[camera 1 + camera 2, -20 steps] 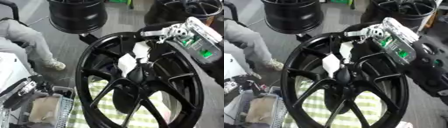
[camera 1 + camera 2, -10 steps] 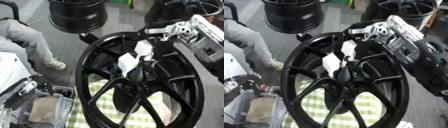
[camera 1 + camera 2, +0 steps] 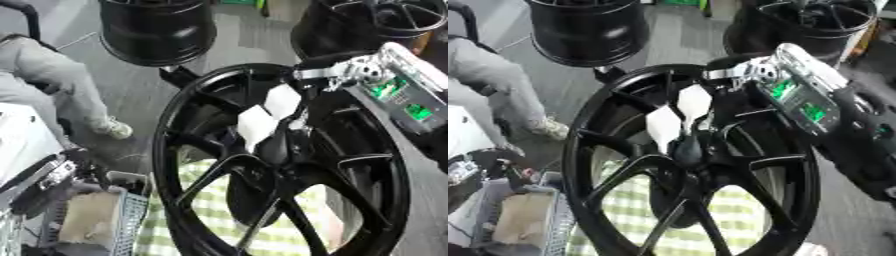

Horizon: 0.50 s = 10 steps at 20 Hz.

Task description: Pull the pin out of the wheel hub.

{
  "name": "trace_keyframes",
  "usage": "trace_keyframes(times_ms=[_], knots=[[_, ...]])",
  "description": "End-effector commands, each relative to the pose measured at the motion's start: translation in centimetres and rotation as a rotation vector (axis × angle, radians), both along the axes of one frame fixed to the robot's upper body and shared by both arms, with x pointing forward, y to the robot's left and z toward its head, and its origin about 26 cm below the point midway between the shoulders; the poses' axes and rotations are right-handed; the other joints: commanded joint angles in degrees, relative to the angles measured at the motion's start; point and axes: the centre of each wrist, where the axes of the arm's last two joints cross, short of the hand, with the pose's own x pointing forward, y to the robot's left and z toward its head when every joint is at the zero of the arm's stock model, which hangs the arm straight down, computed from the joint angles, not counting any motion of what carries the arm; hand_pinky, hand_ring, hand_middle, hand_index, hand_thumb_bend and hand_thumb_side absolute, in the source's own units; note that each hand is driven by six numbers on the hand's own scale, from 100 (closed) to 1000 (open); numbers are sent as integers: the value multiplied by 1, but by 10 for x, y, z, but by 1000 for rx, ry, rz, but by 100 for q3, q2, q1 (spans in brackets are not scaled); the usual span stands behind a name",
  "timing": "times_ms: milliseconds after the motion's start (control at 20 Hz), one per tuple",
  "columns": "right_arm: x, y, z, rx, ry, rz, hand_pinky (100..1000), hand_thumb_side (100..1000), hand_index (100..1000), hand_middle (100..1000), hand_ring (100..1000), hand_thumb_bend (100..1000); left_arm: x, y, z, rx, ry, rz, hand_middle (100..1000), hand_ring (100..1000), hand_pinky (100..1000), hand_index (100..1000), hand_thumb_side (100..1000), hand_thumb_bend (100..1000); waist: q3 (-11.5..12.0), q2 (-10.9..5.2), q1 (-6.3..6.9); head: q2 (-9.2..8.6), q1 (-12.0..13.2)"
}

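Your right hand (image 3: 741,75) comes in from the upper right over the large black spoked wheel hub (image 3: 280,165), its silver fingers near the rim's top; you cannot tell how far they are open. Two white tags (image 3: 677,116) sit at the hub's centre; the pin itself cannot be made out.

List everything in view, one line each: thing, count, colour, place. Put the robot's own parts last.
Wheel hub: one, black, spoked, centre, lying flat.
White tags: two, at the hub's centre.
Pin: not distinguishable at the centre.
Spare wheels: two, black, on the floor behind, top left and top right.
Checked cloth: one, green and white, seen through the spokes.
Mesh basket: one, grey, lower left.
Seated person: one, grey trousers, left edge.
Right robot hand: one, silver, at the hub's upper rim; finger state unclear.
Left robot hand: one, silver, lower left, beside the basket.
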Motion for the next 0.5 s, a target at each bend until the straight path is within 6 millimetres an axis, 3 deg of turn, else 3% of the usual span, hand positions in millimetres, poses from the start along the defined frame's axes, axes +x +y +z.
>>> trace_keyframes(times_ms=[50,500], knots=[[-3,-5,14,-4,-12,-23,645,356,895,815,438,354,2,1,12,15,-36,-4,645,491,609,742,891,100,-13,-59,36,-15,11],[-3,3,23,29,-23,-9,634,401,898,814,429,349,2,1,11,16,-35,-6,646,491,609,742,892,100,-8,-62,35,-15,4]])
